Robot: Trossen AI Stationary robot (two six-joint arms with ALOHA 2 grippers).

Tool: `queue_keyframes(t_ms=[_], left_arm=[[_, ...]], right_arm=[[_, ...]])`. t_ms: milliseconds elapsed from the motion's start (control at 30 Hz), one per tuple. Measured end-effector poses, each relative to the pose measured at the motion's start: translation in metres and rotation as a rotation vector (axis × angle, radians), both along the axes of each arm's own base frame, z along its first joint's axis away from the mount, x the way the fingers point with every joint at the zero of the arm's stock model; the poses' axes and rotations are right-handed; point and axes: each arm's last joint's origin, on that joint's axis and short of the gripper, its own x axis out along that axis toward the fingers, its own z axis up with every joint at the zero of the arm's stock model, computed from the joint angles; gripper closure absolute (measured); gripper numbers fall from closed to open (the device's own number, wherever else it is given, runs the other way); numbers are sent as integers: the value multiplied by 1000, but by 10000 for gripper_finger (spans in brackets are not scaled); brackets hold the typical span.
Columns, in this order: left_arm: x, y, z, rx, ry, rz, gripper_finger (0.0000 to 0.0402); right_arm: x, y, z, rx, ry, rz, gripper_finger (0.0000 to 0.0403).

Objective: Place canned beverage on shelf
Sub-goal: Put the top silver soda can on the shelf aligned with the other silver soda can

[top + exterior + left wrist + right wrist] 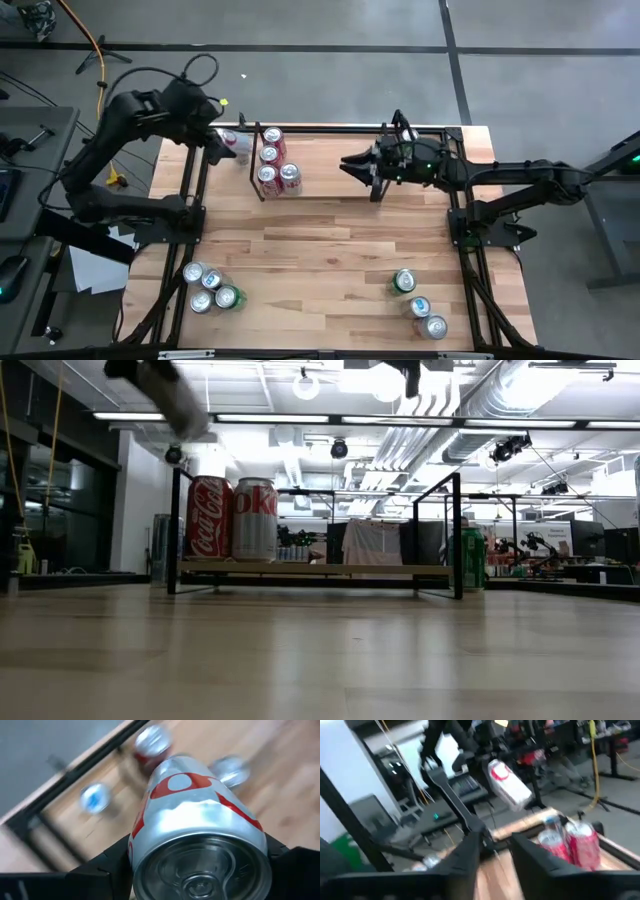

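The table [330,250] carries the shelf [320,195] along its far edge, about midway between the far corners. Four cans [275,165] already stand bunched at the shelf's left end, touching or nearly so; the middle and right of the shelf are bare wood. Loose cans wait near the front-left corner [210,288] and near the front-right corner [420,305].

The left gripper [215,143] is clamped on a silver can [192,835] with red markings, held tilted in the air just outside the shelf's left end, beyond the rod frame. The likely trouble is here. The can sits aslant in the fingers, and the only room on that side is already taken by the four cans, so coming in low could strike the top rod or knock the standing cans over. If it is let go while tilted, it would probably tip and roll. Free room lies to the right of the group, reached from above.

The right gripper [352,163] hangs over the shelf's right part, its fingers slightly apart and holding nothing. It points toward the cans, so the two arms could crowd each other if the left one carries its can toward the middle of the shelf.
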Motion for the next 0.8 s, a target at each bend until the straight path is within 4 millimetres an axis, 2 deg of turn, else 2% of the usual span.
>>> queue_keyframes(t_ms=[100, 200, 333, 567, 700, 800], left_arm=[[12, -11, 12, 22, -96, -91, 185], [34, -21, 17, 49, -170, -198, 185], [67, -39, 17, 131, -207, -402, 185], [119, -83, 7, 406, -166, -827, 185], [137, -108, -6, 605, -18, -1027, 185], [148, -125, -15, 794, 130, -1107, 185]], right_arm=[[7, 3, 19, -9, 11, 20, 207], [18, 6, 40, -47, 61, 34, 132], [33, 5, 57, -68, 211, 59, 69], [51, 5, 74, -64, 397, 308, 50], [56, 0, 76, -30, 435, 385, 50], [62, -4, 71, 8, 457, 431, 50]])
